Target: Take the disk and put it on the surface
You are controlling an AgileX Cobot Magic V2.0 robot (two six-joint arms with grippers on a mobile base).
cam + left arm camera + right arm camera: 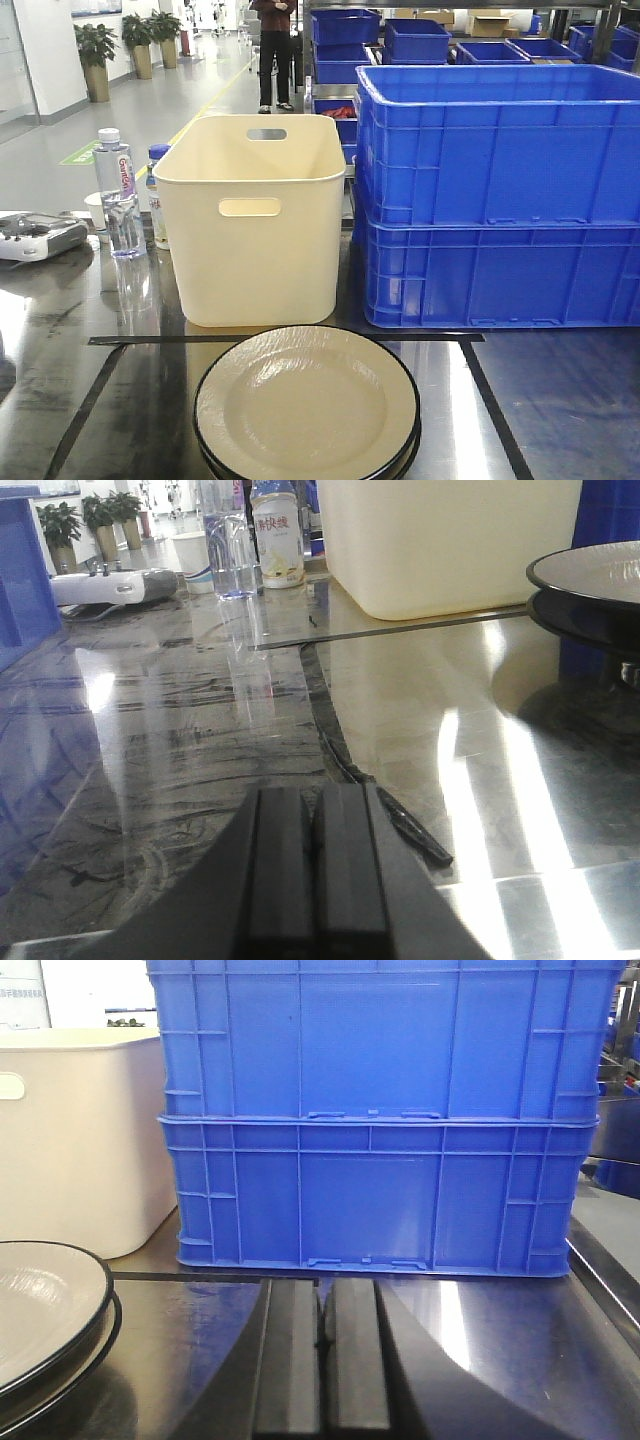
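Note:
The disk (306, 403) is a cream plate with a black rim, lying on top of a second like plate inside the black tape rectangle on the glossy metal surface (455, 395). In the left wrist view the disk (590, 575) is at the far right, well ahead of my left gripper (315, 800), which is shut with nothing in it low over the surface (420, 700). In the right wrist view the disk (45, 1310) lies at the left, apart from my right gripper (322, 1290), also shut and empty above the surface (190, 1330). Neither gripper shows in the front view.
A cream bin (255, 215) stands right behind the plates. Two stacked blue crates (500, 190) stand to its right. At the left are a water bottle (118, 195), a paper cup (95, 212) and a white controller (35, 235). A loose tape end (415, 830) curls near the left gripper.

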